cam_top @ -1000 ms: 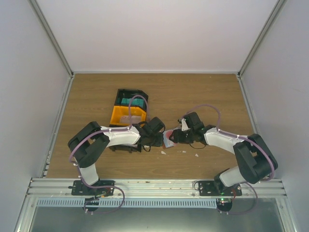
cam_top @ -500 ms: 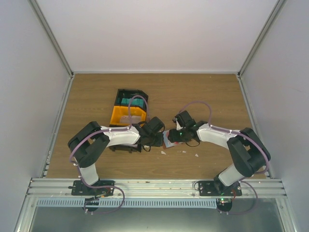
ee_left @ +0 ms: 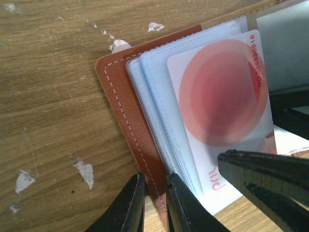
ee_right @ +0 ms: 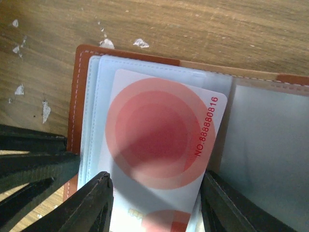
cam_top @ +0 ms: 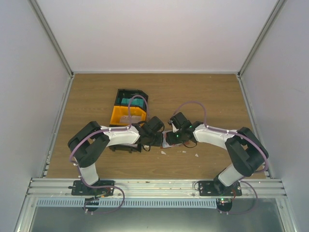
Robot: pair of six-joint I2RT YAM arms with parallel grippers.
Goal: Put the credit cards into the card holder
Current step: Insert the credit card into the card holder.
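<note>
Left wrist view shows you the left tool (ee_left: 152, 193) pinching the brown cover of the card holder (ee_left: 120, 106), which lies open mid-table (cam_top: 207, 96), toward the near edge. Your right tool (ee_right: 157, 191) grips a red-and-white credit card (ee_right: 159, 130) by its sides, over the pale pockets

- Two arms: the left arm (cam_top: 116, 137) and the right arm (cam_top: 217, 135).
- Two grippers with two fingers each: the left gripper (ee_left: 154, 180) and the right gripper (ee_right: 155, 193).
- One card holder (ee_left: 120, 96).
- One red-and-white card (ee_right: 159, 140).
- Pale pocket sleeves (ee_left: 145, 82): at least two stacked edges show; the full number cannot be told.
- One yellow bin (cam_top: 126, 116) and two black bins (cam_top: 137, 94).
- One stack of teal cards (cam_top: 128, 101); the cards in it are too small to count.
- Several white flecks (ee_right: 141, 43).
- One table (cam_top: 203, 96).
</note>
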